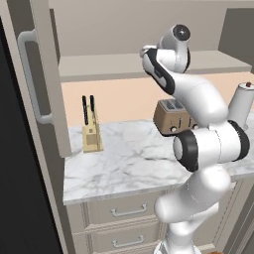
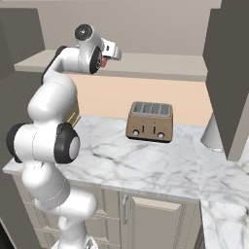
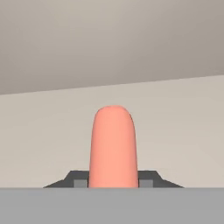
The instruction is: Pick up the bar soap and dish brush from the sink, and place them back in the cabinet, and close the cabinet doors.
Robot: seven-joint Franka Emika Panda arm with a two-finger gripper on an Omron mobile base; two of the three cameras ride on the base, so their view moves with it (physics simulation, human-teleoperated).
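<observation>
The bar soap (image 3: 113, 144), a salmon-orange rounded block, stands up between my two dark fingertips; my gripper (image 3: 113, 181) is shut on it. It hangs over the cabinet's plain shelf (image 3: 183, 131), with the back wall (image 3: 109, 39) ahead. In the base views my raised hand (image 1: 149, 51) (image 2: 111, 49) reaches in at shelf (image 1: 99, 65) (image 2: 160, 65) height. One cabinet door (image 1: 47, 74) stands open at the left, its bar handle (image 1: 26, 74) showing. Another open door (image 2: 228, 73) stands at the right. The sink and dish brush are out of view.
On the marble counter (image 1: 124, 163) (image 2: 160, 165) below the cabinet sit a toaster (image 1: 171, 116) (image 2: 151, 121), a knife block (image 1: 92, 131) and a white paper towel roll. Drawer units (image 1: 129, 211) run beneath the counter.
</observation>
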